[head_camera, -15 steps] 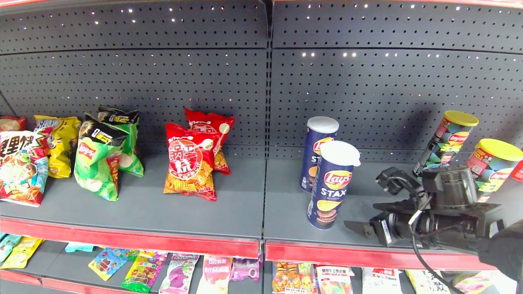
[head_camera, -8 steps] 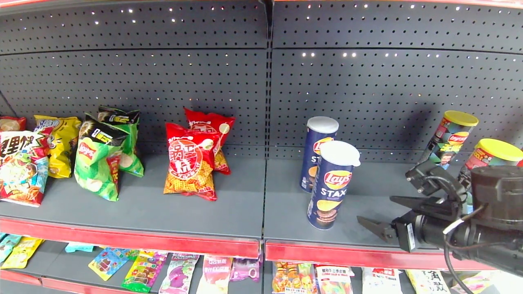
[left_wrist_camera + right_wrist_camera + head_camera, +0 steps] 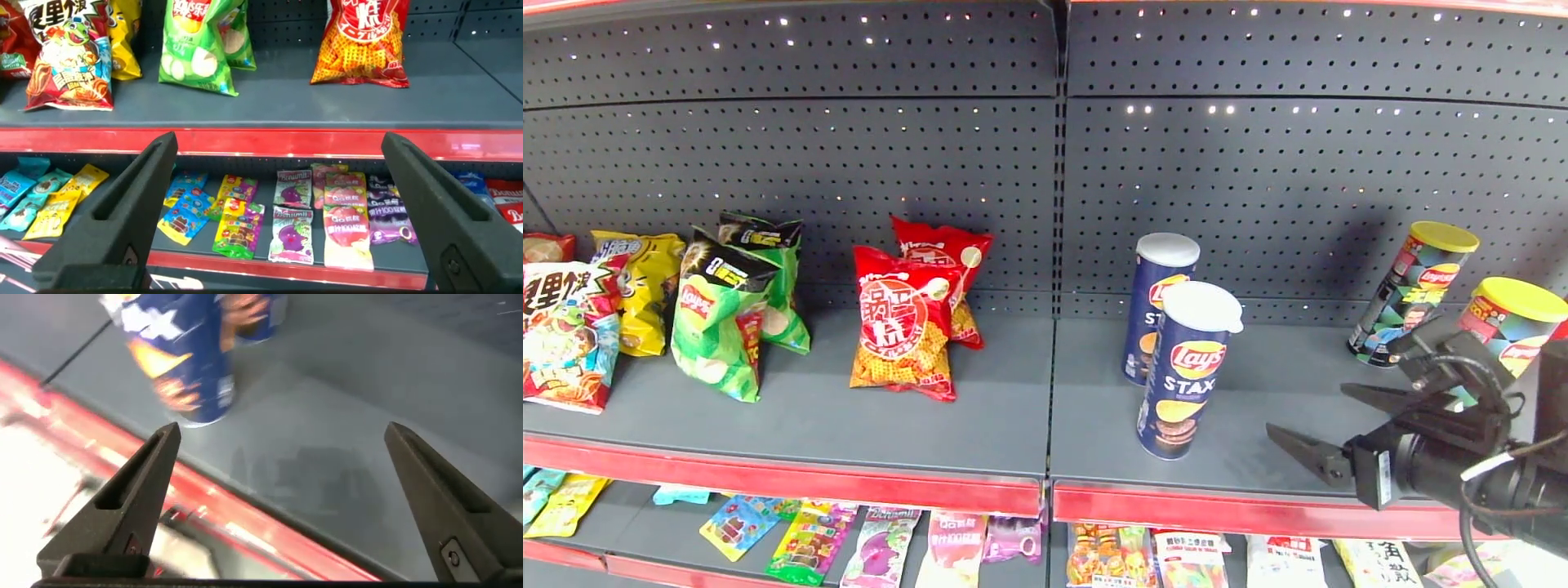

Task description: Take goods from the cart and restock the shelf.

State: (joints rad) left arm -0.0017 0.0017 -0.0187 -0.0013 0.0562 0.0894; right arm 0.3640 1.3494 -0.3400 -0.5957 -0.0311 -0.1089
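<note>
Two tall blue chip cans stand on the grey shelf (image 3: 980, 408), the front can (image 3: 1188, 367) just ahead of the rear can (image 3: 1160, 302). My right gripper (image 3: 1307, 412) hovers open and empty over the shelf's front edge, to the right of the front can and apart from it. In the right wrist view the blue can (image 3: 184, 359) lies beyond the open right gripper (image 3: 282, 429). My left gripper (image 3: 279, 140) is open and empty in front of the red shelf edge (image 3: 270, 140), below the snack bags.
Two yellow-lidded cans (image 3: 1417, 286) (image 3: 1507, 327) stand at the shelf's far right, behind my right arm. Red bags (image 3: 903, 327), green bags (image 3: 723, 318) and more bags fill the left. Small packets (image 3: 809, 539) lie on the lower shelf. Bare shelf lies between the blue and yellow-lidded cans.
My right gripper has drawn back to the right, away from the front blue can, staying open. The cans and bags have not moved.
</note>
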